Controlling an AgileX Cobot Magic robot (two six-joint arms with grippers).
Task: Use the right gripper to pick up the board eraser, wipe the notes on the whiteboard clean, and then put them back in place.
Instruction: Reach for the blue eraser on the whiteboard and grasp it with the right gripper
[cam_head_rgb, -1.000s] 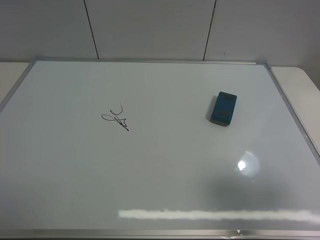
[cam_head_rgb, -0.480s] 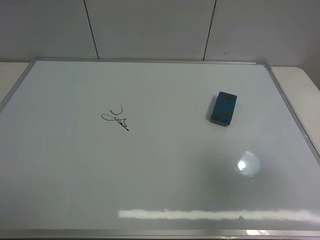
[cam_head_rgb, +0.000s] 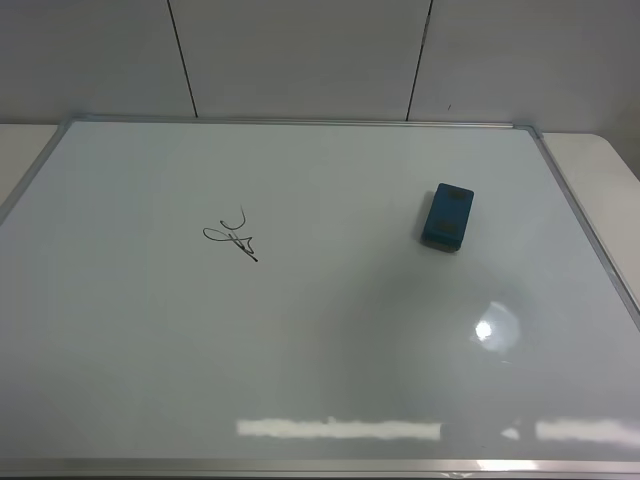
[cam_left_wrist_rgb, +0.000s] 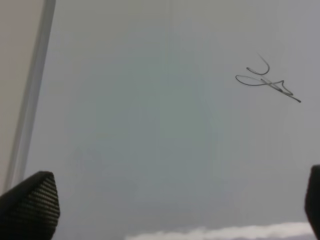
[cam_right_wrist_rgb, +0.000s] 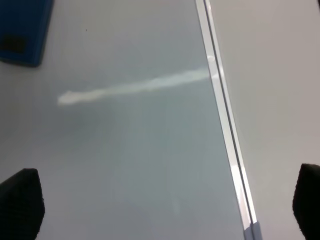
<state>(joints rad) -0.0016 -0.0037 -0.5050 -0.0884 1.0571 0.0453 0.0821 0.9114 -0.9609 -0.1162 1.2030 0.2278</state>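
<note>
Over the lower-right part of the whiteboard (cam_head_rgb: 300, 160) the soft shadow (cam_head_rgb: 430, 310) has shifted vs. half a sec ago. It was pooled low near the front edge; now it's fainter and sits higher, closer to the board eraser (cam_head_rgb: 446, 215). The bright light strip (cam_head_rgb: 340, 430) along the front edge was unbroken before and now has a gap toward its right end.

Nothing else moved. The eraser is in the same spot on the right-hand side of the board, lying flat and untouched. The notes (cam_head_rgb: 232, 237) are left of centre, well apart from it, w/ no wiping done.

My read: something overhead, prob. the right arm, is coming in toward the eraser. That makes this the approach stage, w/ the pick not begun.

The high cam shows no arm at all; only the wrist cams do.
- **Right wrist:** the right gripper (cam_right_wrist_rgb: 164, 202) has its fingers splayed wide w/ nothing between them. It's over bare board just beside the silver frame (cam_right_wrist_rgb: 225, 125). Only a corner of the eraser shows at the pic's edge, so the gripper isn't over it yet.
- **Left wrist:** the left gripper (cam_left_wrist_rgb: 172, 202) is likewise spread and empty over bare board, w/ the notes ahead of it.

Height above the board can't be told from either wrist view.
</note>
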